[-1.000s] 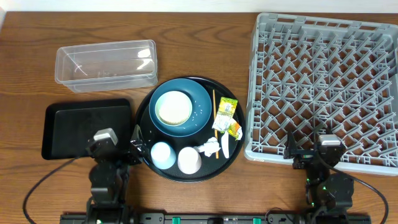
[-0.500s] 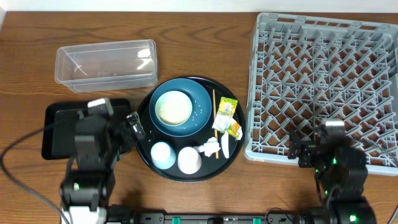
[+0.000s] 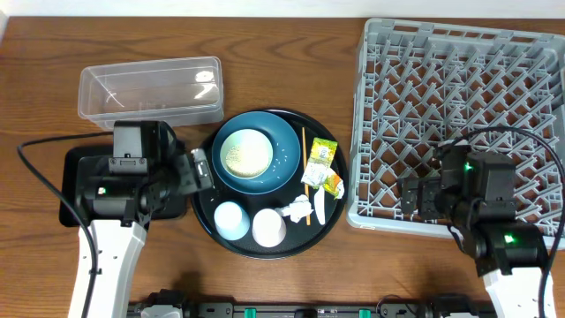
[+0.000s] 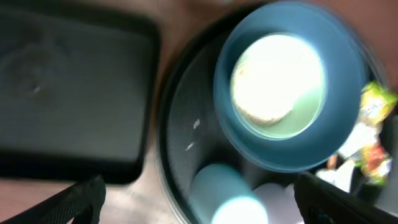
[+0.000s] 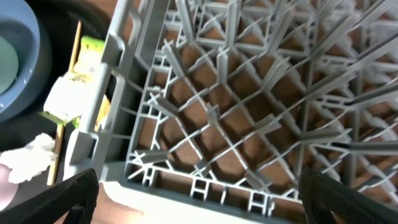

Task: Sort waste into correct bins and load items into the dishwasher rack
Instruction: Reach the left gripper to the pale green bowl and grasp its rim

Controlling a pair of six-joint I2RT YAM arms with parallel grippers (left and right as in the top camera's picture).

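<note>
At nine o'clock of the round black tray [image 3: 305, 234], the left gripper [image 3: 198, 170] hangs spread and empty beside the blue plate [image 3: 282, 146] with the cream bowl [image 3: 245, 153] nested in it. Over the seven o'clock corner of the rack [image 3: 459, 115] the right gripper [image 3: 409, 198] is spread as well, holding nothing. Wrappers [image 3: 320, 157] lie at the tray's three o'clock. Lifting the plate tilted would probably slide the bowl and scatter its rice over the worktop [image 3: 282, 53]

rack [image 5: 115, 70] fills view | wrappers [image 5: 91, 56], stick [image 5: 58, 147] left of wall | tool [image 5: 200, 206] spread wide
</note>
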